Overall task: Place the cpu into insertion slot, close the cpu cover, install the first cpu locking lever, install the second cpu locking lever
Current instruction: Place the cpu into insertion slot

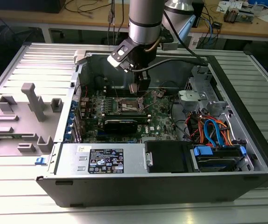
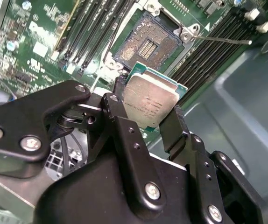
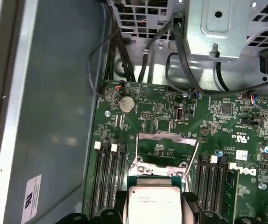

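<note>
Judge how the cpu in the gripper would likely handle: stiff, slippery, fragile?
Probably stiff: the cpu looks flat though the gripper pinches only its edges. Likely slippery: its metal top looks smooth and the grip is on thin sides. Possibly fragile: its green edge is thin, so knocking the slot could harm it.

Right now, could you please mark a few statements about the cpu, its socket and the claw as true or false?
The claw grips the cpu by two opposite edges. True.
The cpu sits in the insertion slot. False: the slot is bare, and the cpu is held above the board in the claw.
The cpu cover stands raised open. True.
The computer case is closed. False: it lies open, its green board exposed.
</note>
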`<state>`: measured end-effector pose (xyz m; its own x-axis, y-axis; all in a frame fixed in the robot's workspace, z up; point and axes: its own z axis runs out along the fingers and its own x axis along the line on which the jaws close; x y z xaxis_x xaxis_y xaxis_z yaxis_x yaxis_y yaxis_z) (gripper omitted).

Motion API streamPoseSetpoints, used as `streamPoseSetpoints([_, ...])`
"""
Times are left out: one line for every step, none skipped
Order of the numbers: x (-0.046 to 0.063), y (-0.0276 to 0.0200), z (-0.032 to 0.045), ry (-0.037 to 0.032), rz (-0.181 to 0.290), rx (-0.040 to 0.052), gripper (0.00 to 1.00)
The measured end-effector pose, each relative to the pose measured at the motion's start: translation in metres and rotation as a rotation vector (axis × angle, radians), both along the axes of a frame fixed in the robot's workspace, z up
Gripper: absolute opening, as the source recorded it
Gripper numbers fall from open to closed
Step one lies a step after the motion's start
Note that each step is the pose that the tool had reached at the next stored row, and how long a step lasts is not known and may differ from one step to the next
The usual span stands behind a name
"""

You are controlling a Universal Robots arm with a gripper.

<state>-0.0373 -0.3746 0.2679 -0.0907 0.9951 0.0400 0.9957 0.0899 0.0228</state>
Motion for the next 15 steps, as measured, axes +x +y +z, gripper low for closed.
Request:
streamPoseSetpoints([0.0000, 0.0000, -0.0020, 0.0000, -0.018, -0.0001, 0.54])
streamPoseSetpoints([0.0000, 0.0000, -0.0036, 0.0000, -0.033, -0.0001, 0.54])
streamPoseSetpoints([0.0000, 0.0000, -0.0053, 0.0000, -0.049, -0.0001, 0.54])
streamPoseSetpoints([0.0000, 0.0000, -0.0067, 0.0000, -0.063, -0.0001, 0.54])
streamPoseSetpoints([0.0000, 0.0000, -0.0084, 0.0000, -0.079, -0.0001, 0.54])
streamPoseSetpoints([-0.0001, 0.0000, -0.0092, 0.0000, -0.088, -0.0001, 0.54])
streamPoseSetpoints([-0.0003, 0.0000, -0.0096, 0.0001, -0.093, -0.0002, 0.54])
streamPoseSetpoints([-0.0003, -0.0001, -0.0097, 0.0001, -0.094, -0.0003, 0.54])
streamPoseSetpoints([-0.0003, -0.0001, -0.0097, 0.0002, -0.095, -0.0004, 0.54])
streamPoseSetpoints([-0.0003, 0.0000, -0.0098, 0.0001, -0.095, -0.0003, 0.54])
streamPoseSetpoints([-0.0003, 0.0000, -0.0098, 0.0000, -0.095, -0.0002, 0.54])
streamPoseSetpoints([-0.0002, 0.0000, -0.0098, 0.0000, -0.095, -0.0002, 0.54])
streamPoseSetpoints([-0.0003, 0.0000, -0.0098, 0.0000, -0.095, -0.0002, 0.54])
streamPoseSetpoints([-0.0008, 0.0000, -0.0100, 0.0000, -0.097, -0.0001, 0.54])
streamPoseSetpoints([-0.0015, 0.0000, -0.0106, -0.0011, -0.098, 0.0002, 0.54])
